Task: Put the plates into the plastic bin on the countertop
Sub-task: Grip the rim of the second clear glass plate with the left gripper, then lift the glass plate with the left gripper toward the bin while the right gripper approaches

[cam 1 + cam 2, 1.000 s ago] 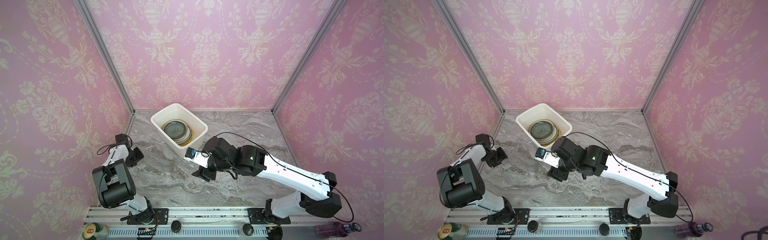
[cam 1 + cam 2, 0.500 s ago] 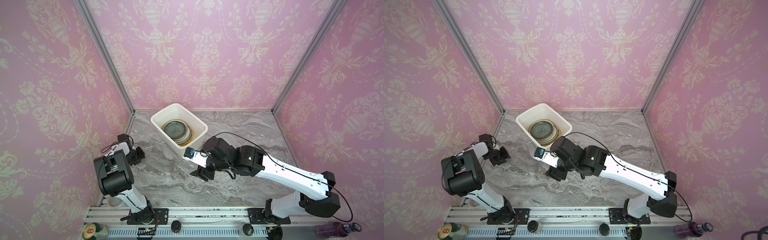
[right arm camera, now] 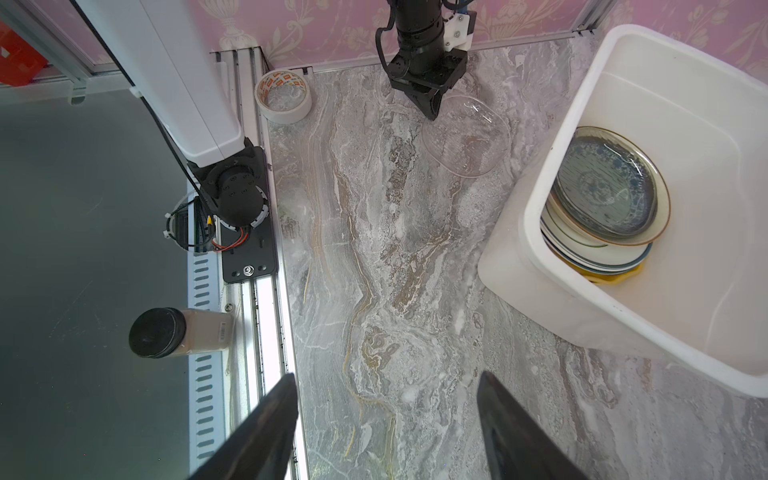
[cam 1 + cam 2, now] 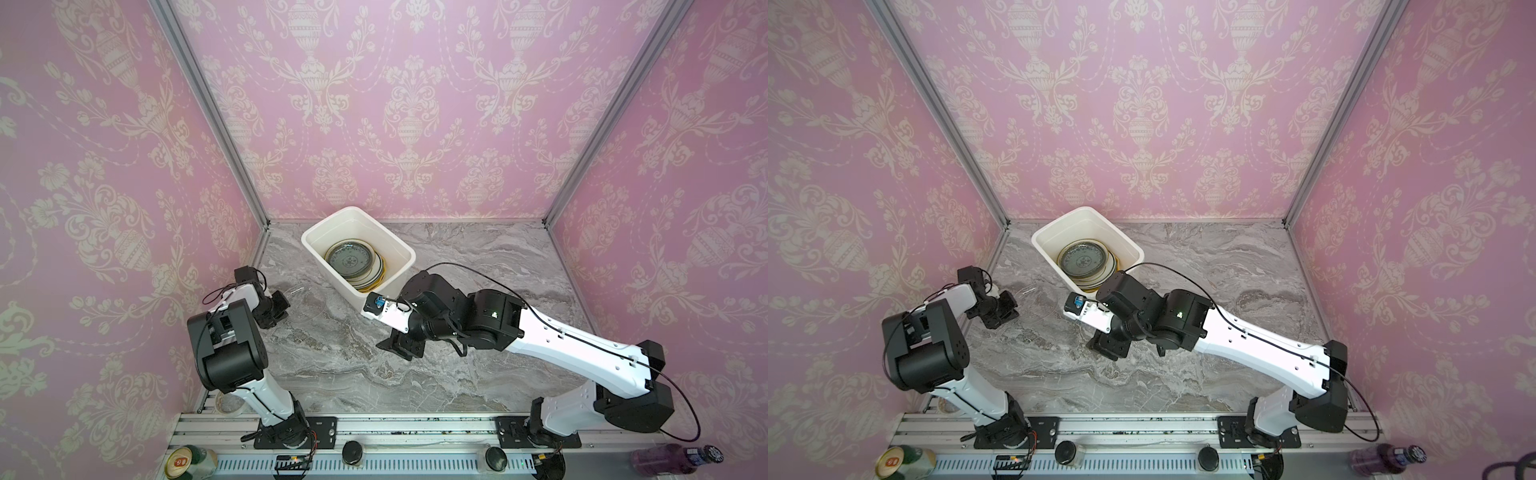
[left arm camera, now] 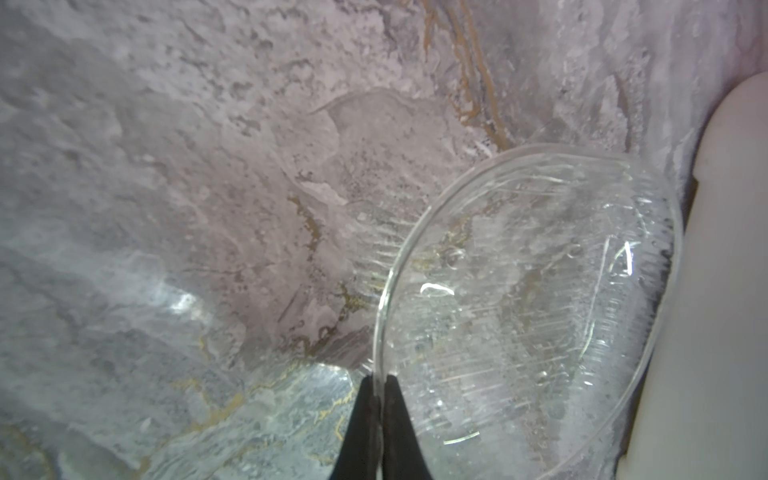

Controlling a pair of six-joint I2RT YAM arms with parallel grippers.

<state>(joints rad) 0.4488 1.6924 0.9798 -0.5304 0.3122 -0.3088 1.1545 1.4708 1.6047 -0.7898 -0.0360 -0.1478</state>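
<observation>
Your left fingers [image 5: 386,399] are pinched shut on the rim of the clear glass plate [image 5: 528,299], just beside the white bin [image 3: 540,199] on the desk [image 3: 374,270]. You cannot tell whether its far edge rests on the desk, and both top views show only a faint outline. Your right fingers [image 3: 278,407] stand wide apart, holding nothing. The stacked plates [image 3: 606,191] sit inside the bin, lower ones mostly hidden.
</observation>
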